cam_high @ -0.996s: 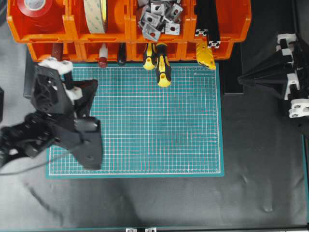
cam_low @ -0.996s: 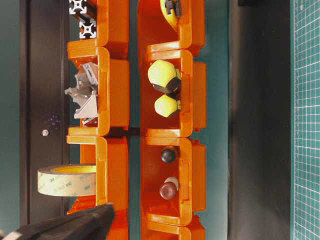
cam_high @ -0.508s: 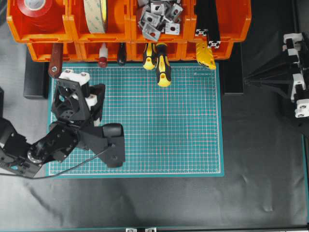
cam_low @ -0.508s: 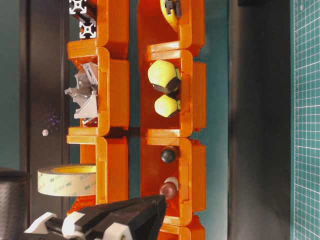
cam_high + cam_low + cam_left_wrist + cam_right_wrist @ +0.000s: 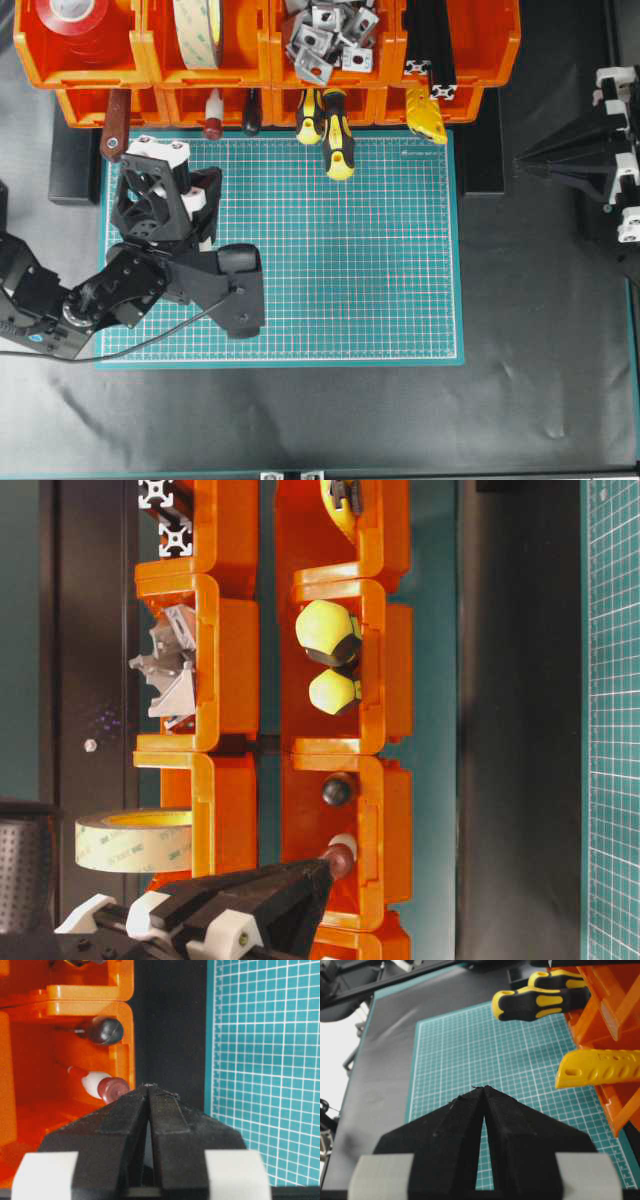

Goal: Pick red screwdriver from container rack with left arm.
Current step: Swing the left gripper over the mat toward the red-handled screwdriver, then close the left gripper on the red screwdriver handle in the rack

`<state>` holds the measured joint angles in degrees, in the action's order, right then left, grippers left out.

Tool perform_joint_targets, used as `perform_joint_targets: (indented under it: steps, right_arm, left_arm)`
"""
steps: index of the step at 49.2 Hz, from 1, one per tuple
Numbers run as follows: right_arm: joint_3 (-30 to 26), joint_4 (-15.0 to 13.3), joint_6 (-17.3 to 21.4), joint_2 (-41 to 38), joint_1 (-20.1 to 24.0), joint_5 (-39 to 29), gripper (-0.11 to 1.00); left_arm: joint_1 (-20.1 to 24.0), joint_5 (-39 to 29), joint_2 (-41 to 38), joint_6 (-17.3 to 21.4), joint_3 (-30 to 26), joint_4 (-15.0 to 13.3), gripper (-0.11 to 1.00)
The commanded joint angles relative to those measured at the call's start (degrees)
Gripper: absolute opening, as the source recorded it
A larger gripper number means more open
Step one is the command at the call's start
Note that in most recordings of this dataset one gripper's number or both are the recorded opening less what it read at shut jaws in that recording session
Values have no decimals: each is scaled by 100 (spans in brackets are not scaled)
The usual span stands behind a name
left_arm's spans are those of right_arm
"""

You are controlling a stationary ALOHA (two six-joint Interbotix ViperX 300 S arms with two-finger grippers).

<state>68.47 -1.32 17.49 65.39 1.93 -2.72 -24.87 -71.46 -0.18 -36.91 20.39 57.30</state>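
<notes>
The red screwdriver (image 5: 212, 120) lies in a lower bin of the orange container rack (image 5: 270, 75), its white band and red end cap pointing out toward the mat. In the left wrist view its cap (image 5: 113, 1089) sits just left of my left gripper (image 5: 149, 1086), whose jaws are shut and empty. The table-level view shows the left gripper (image 5: 324, 872) with its tip right beside the cap (image 5: 338, 859); I cannot tell whether they touch. From overhead the left gripper (image 5: 212, 181) hangs over the mat's upper left. My right gripper (image 5: 520, 160) is shut and empty at the far right, and its tips also show in the right wrist view (image 5: 482, 1088).
Beside the red screwdriver lie a black-handled screwdriver (image 5: 251, 112), two yellow-and-black screwdrivers (image 5: 335, 135), a yellow tool (image 5: 425, 112) and a dark brown-red handle (image 5: 113, 125). Upper bins hold tape rolls (image 5: 197, 30) and metal brackets (image 5: 325, 35). A green cutting mat (image 5: 350, 260) covers the table.
My left gripper has moved down and slightly right, ending with its tip at the red screwdriver's cap. The right arm has drifted slightly right.
</notes>
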Motion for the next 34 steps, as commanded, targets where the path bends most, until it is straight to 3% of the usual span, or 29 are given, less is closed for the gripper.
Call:
perform_joint_targets:
  steps: [1,8,11,14,22,26,34]
  right_arm:
    - [-44,-18,-9,-18,9,-9,0]
    - [9,-18,-9,9,0,-9,0]
    - [18,-18,-9,26,0,-9,0]
    - [26,-18,-9,44,0,-18,0]
    - [26,-18,-9,105,0,-97,0]
    - [26,-18,-9,141,0,-202,0]
    - [35,-18,-9,211,0,-316,0]
  left_arm:
    - [70,0,70,-26,-149,26,0]
    - [141,0,70,-35,-149,26,2]
    - [193,9,70,-70,-141,26,9]
    - [255,18,70,-141,-123,26,21]
    - [325,158,105,-149,62,26,70]
    - [378,255,123,-149,158,26,86]
    - [519,352,176,-123,246,26,80]
